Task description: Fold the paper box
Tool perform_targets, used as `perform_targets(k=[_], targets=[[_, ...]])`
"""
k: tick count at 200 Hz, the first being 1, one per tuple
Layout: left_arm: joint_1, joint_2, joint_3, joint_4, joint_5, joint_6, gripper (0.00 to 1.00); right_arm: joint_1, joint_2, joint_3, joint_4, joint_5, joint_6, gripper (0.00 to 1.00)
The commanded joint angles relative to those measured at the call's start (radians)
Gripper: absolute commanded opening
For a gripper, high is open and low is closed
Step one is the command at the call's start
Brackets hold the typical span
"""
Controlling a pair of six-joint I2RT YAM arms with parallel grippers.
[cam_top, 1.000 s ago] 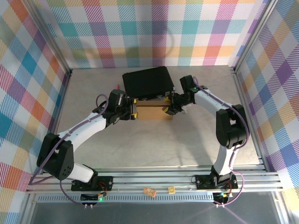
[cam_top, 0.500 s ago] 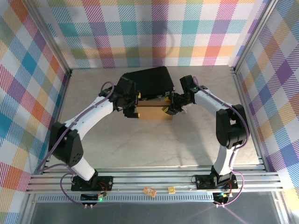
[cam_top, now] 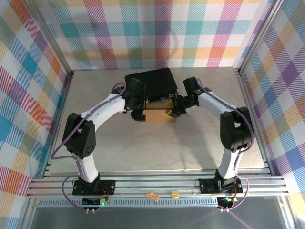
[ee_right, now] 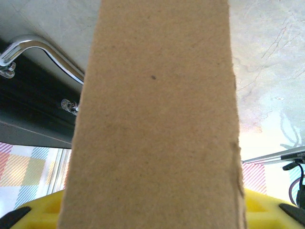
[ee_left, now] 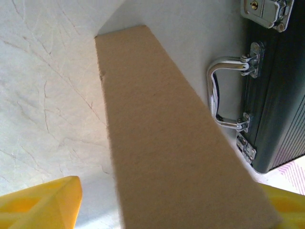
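On the pale tabletop (cam_top: 157,148), the brown paper box (cam_top: 156,115) stands between both hands. The left hand (cam_top: 139,113) straddles its left end, its yellow fingers (ee_left: 40,205) parted and one standing clear of the cardboard. The right hand (cam_top: 171,111) is at the box's right end, and whether it grips cannot be told. Just beyond the box lies a black latched case (cam_top: 151,83).

A robotics lab test cell: a pale stone-look table (cam_top: 143,148) fenced by silver aluminium rails (cam_top: 157,183), pastel plaid cloth walls (cam_top: 157,33) from 9 through 12 to 3 o'clock, and a white-and-black left robot arm (cam_top: 102,109) and right robot arm (cam_top: 214,102) bolted at 6 o'clock.
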Motion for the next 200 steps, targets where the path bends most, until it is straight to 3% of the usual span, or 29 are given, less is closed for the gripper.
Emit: perform_targets(k=[1, 30, 53, 108, 137, 157, 181, 200], targets=[[-0.007, 0.012, 0.025, -0.064, -0.017, -0.024, 0.70, 0.000, 0.000, 0.003, -0.017, 0.003, -0.021, 0.49], [-0.007, 0.007, 0.022, -0.088, -0.033, -0.052, 0.63, -0.001, -0.001, 0.008, -0.022, 0.006, -0.029, 0.50], [-0.006, -0.002, 0.010, -0.084, -0.039, -0.074, 0.61, -0.006, -0.002, 0.027, -0.049, 0.006, -0.061, 0.57], [0.015, -0.011, -0.007, -0.082, -0.029, -0.115, 0.52, -0.043, -0.057, 0.100, -0.193, -0.002, -0.235, 0.91], [0.045, -0.022, -0.005, -0.106, -0.030, -0.113, 0.51, -0.095, -0.147, 0.071, -0.243, 0.000, -0.390, 0.98], [0.073, -0.030, -0.006, -0.122, -0.025, -0.102, 0.51, -0.130, -0.199, 0.061, -0.261, -0.021, -0.516, 0.93], [0.097, -0.034, 0.005, -0.150, -0.020, -0.075, 0.51, -0.150, -0.213, 0.117, -0.353, 0.006, -0.742, 0.79], [0.104, -0.037, 0.006, -0.159, -0.013, -0.063, 0.51, -0.145, -0.180, 0.159, -0.363, -0.015, -0.897, 0.59]])
